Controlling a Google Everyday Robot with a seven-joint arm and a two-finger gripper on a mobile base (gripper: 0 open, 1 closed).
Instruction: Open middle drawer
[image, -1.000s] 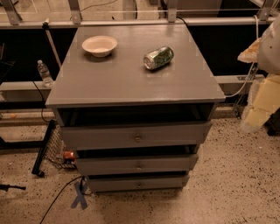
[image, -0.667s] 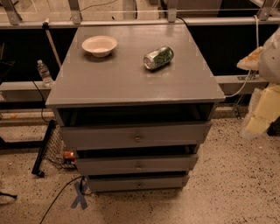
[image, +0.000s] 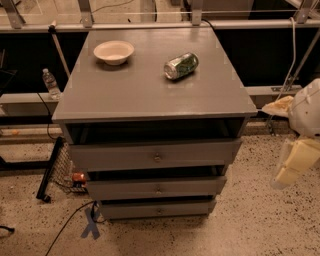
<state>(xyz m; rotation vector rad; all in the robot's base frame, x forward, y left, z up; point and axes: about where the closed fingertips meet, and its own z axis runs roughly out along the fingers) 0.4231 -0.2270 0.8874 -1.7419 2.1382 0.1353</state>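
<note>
In the camera view, a grey cabinet is seen from above. The middle drawer (image: 190, 186) is set below the tabletop's (image: 150, 95) front edge, between two other drawers; its inside is hidden. A bowl (image: 114, 52) is placed near the back-left corner and a can (image: 181, 65) is laid on its side toward the back-right. Beyond the right edge, the gripper (image: 292, 162) is blurred and partly cut off; it is open.

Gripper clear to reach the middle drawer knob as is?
Likely yes. The gripper sits right of the cabinet, higher than the drawers, and nothing shows between it and the knob on the middle drawer.
</note>
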